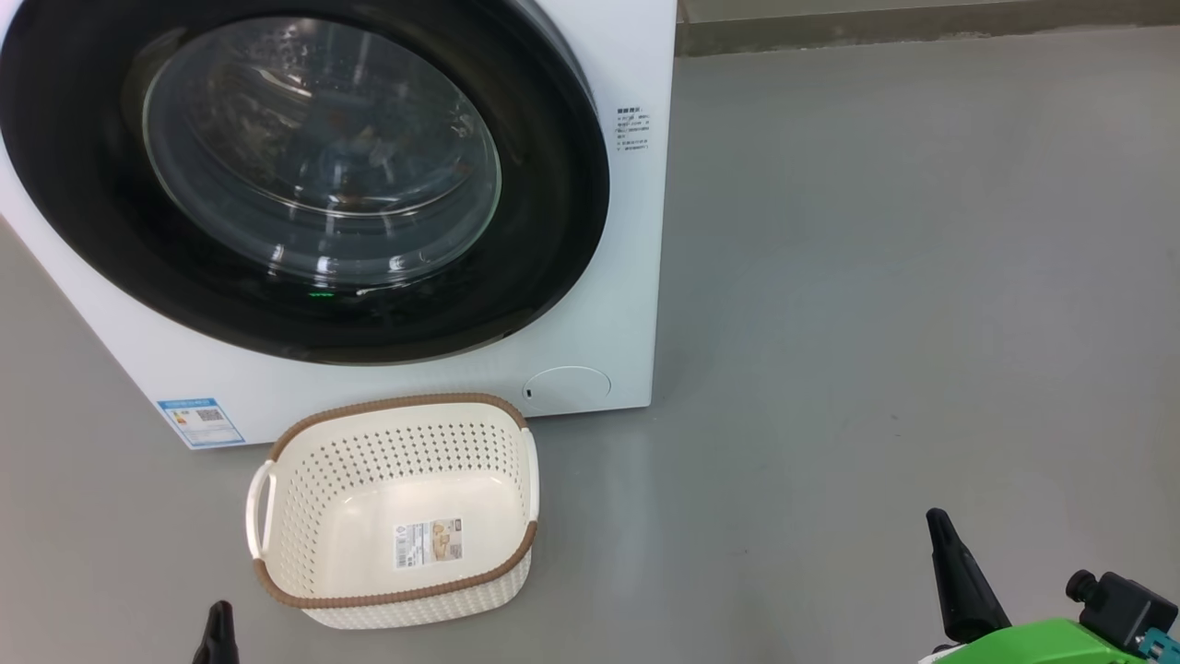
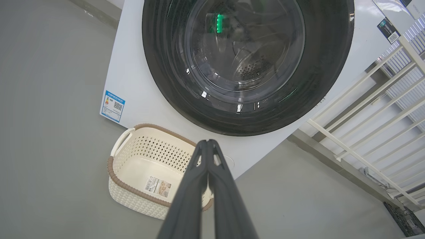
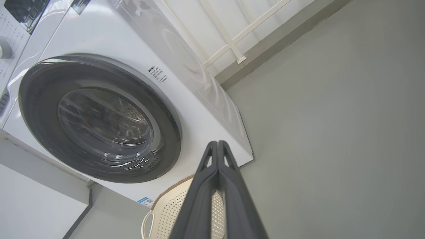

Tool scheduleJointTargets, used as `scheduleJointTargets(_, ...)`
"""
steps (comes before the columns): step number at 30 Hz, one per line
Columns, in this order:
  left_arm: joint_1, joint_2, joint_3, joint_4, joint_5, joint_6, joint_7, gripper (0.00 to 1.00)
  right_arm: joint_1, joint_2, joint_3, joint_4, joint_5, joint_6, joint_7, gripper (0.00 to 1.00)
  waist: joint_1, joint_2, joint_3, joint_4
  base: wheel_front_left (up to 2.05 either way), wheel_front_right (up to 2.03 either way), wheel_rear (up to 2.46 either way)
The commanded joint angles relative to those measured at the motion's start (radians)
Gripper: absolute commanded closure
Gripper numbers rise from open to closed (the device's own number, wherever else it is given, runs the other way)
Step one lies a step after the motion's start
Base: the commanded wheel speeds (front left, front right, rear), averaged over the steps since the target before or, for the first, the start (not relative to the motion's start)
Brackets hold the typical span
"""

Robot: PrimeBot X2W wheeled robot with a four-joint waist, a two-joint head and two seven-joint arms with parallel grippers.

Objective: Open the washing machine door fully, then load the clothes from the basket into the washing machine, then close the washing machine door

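1. Head: washing machine door (image 1: 323, 157) closed, 11 o'clock; basket (image 1: 396, 452) empty, 6 o'clock; left gripper (image 1: 219, 636) tip at 7, right gripper (image 1: 959, 576) at 4.
2. Left wrist: left gripper clenched, holding nothing; basket 7, door 12.
3. Right wrist: right gripper clenched, holding nothing; door 9, basket 6.

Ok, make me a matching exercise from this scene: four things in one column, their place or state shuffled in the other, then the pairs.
Things
1. washing machine door
2. basket
3. blue label
4. left pincer

Place or state
A. stuck on the lower front corner of the washing machine
B. fingers pressed together, nothing held
C. closed against the machine's front
D. empty, standing on the floor

Pairs: 1-C, 2-D, 3-A, 4-B
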Motion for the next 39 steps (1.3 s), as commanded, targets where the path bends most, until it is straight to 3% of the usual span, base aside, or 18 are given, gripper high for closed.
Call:
scheduleJointTargets(1,-0.045,0.018,0.014,-0.015,-0.037,-0.001,0.01,1.0,-0.046,-0.012,0.004,-0.02,0.042,-0.001,0.007,1.0,-0.0001,-0.0001,0.0,0.0,0.0,0.0,0.0)
scheduleJointTargets(39,-0.137,0.021,0.026,0.035,-0.455,-0.002,0.117,1.0,-0.08,-0.015,-0.023,-0.004,0.449,-0.002,0.114,1.0,-0.0001,-0.0001,0.004,-0.008,0.0,0.0,0.0)
